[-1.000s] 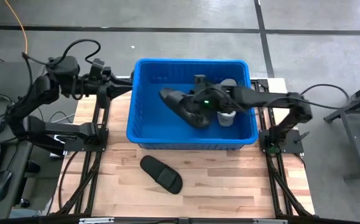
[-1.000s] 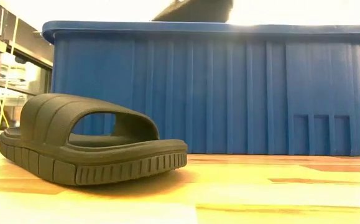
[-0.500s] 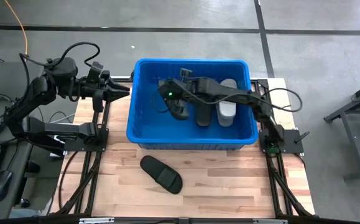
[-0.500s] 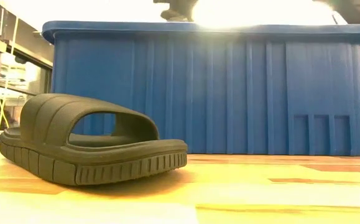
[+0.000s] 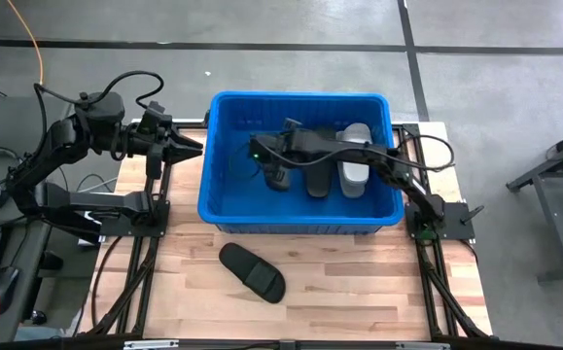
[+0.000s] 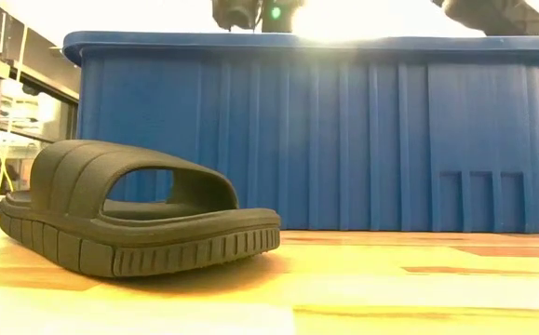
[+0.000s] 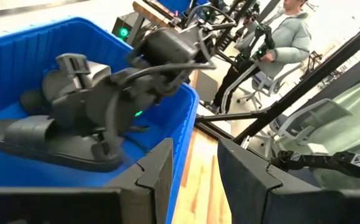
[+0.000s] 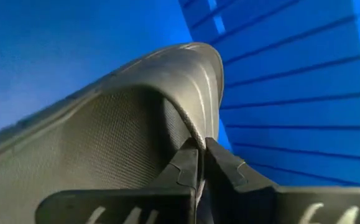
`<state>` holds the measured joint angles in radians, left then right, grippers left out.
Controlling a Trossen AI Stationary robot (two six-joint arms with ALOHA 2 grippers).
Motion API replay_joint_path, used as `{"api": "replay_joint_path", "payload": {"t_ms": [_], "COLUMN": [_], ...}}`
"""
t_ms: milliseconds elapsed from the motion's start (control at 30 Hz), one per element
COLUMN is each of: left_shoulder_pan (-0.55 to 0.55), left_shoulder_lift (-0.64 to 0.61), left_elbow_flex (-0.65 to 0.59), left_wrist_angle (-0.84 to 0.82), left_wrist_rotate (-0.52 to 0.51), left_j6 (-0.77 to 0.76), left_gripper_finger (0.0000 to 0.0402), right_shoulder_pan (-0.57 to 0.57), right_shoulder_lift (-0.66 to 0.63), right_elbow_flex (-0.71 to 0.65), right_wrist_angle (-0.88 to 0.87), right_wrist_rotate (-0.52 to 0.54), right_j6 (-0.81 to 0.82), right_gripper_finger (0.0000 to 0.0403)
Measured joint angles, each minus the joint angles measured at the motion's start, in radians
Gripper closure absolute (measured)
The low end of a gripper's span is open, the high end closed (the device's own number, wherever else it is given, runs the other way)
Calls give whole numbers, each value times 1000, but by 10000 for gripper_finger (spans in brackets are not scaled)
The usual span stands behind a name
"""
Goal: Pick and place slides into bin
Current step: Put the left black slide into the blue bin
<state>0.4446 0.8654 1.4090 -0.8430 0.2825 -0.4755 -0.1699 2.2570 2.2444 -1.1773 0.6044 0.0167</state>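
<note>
Right gripper inside blue bin, fingers pinched on strap edge of black slide, grey slide beside near right wall, another black slide on open table before bin, left gripper outside left rim, fingers parted, empty

Right arm stretched far leftward, right pincer pinched tight, left pincer parted, held aside

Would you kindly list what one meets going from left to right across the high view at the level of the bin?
Left gripper → the bin's left wall → right gripper → black slide → light grey slide → the bin's right wall.
</note>
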Motion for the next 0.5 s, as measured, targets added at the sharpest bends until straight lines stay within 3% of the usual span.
{"api": "replay_joint_path", "payload": {"t_ms": [500], "left_shoulder_pan": [0], "left_shoulder_lift": [0], "left_elbow_flex": [0], "left_wrist_angle": [0], "left_wrist_rotate": [34], "left_j6": [11], "left_gripper_finger": [286], "right_shoulder_pan": [-51], "right_shoulder_lift": [116], "right_elbow_flex": [-1], "right_wrist_angle": [-64], "right_wrist_rotate": [9], "right_j6": [75], "right_gripper_finger": [403]}}
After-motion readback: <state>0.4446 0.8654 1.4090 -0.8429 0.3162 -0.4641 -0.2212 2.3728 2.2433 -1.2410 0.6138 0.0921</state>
